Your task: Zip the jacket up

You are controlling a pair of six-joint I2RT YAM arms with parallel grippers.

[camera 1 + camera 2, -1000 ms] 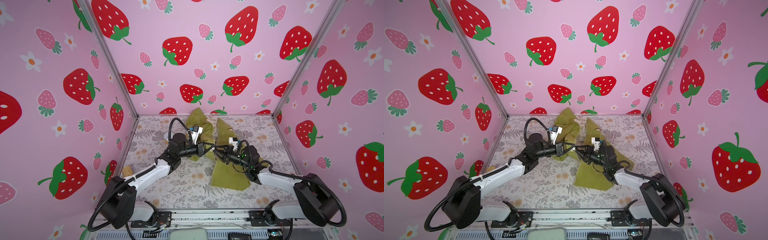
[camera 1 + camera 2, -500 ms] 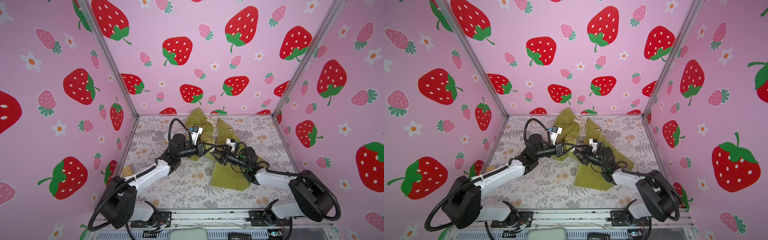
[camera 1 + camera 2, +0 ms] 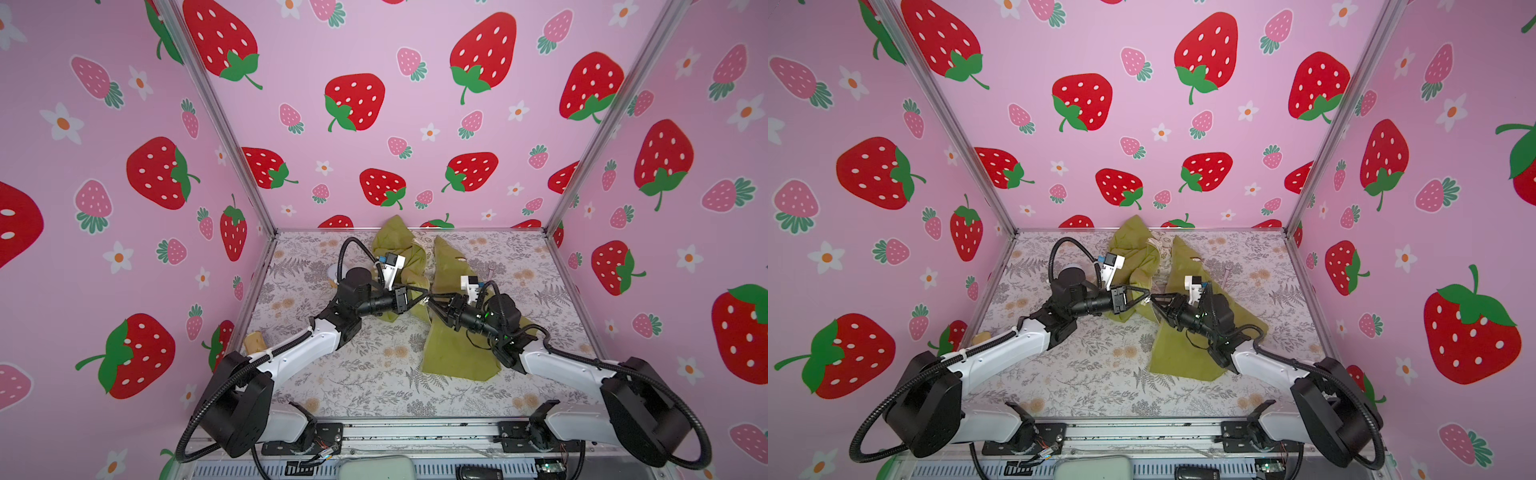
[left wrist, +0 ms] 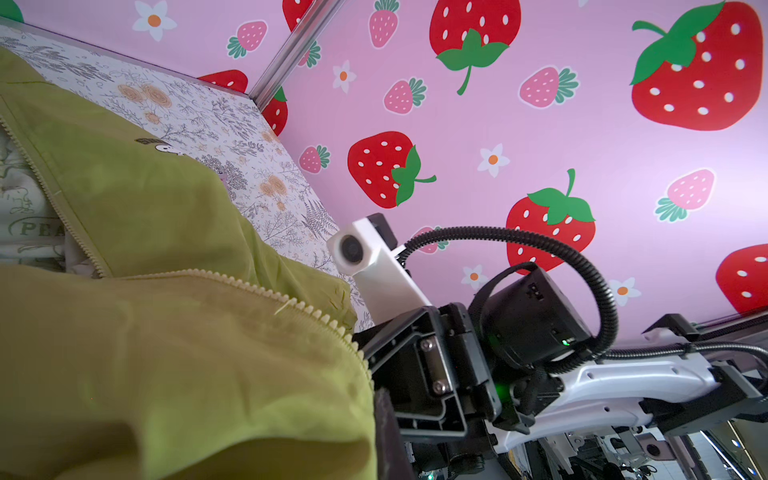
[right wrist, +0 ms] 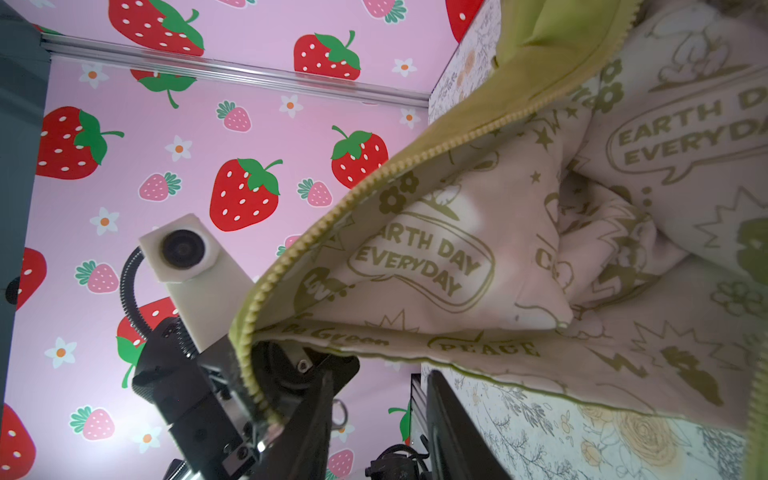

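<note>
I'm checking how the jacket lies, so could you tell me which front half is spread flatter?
The jacket half under the right arm: it lies as a long flat panel, reaching farthest toward the front. The other half is bunched up at the back.

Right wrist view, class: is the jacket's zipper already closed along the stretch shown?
No: a single row of zipper teeth runs free along the edge of the jacket, with its cream printed lining exposed beside it.
</note>
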